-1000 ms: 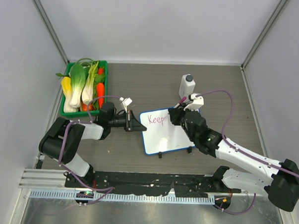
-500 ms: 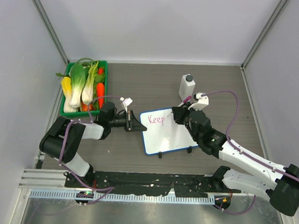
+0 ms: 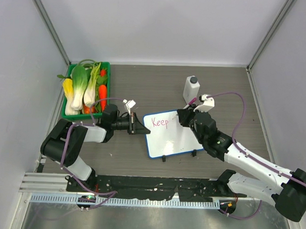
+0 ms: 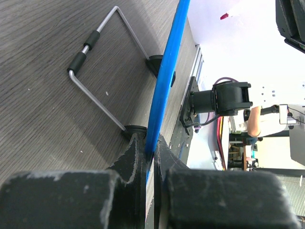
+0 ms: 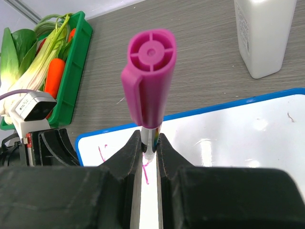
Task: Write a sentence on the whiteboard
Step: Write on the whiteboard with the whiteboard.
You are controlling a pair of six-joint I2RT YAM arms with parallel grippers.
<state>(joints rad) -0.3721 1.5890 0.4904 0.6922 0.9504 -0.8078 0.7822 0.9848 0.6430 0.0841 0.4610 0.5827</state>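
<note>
The whiteboard [image 3: 173, 137] lies in the middle of the table, white with a blue rim. The sentence [image 3: 160, 122] reads "Keep" in pink near its top left. My left gripper [image 3: 136, 128] is shut on the whiteboard's left edge; in the left wrist view the blue rim [image 4: 167, 81] runs between the jaws of that gripper [image 4: 151, 148]. My right gripper [image 3: 184, 119] is shut on a pink-capped marker [image 5: 150, 71], tip on the whiteboard [image 5: 228, 138] just right of "Keep". Pink strokes [image 5: 146, 174] show below the right gripper [image 5: 150, 149].
A white bottle with a dark cap [image 3: 191, 88] stands just behind the board, close to the right gripper; it also shows in the right wrist view [image 5: 262, 33]. A green basket of vegetables [image 3: 86, 87] sits at the back left. The board's wire stand [image 4: 102, 71] rests on the table.
My right gripper has shifted a little to the right along the board's top with the marker. The left gripper and the board have not moved.
</note>
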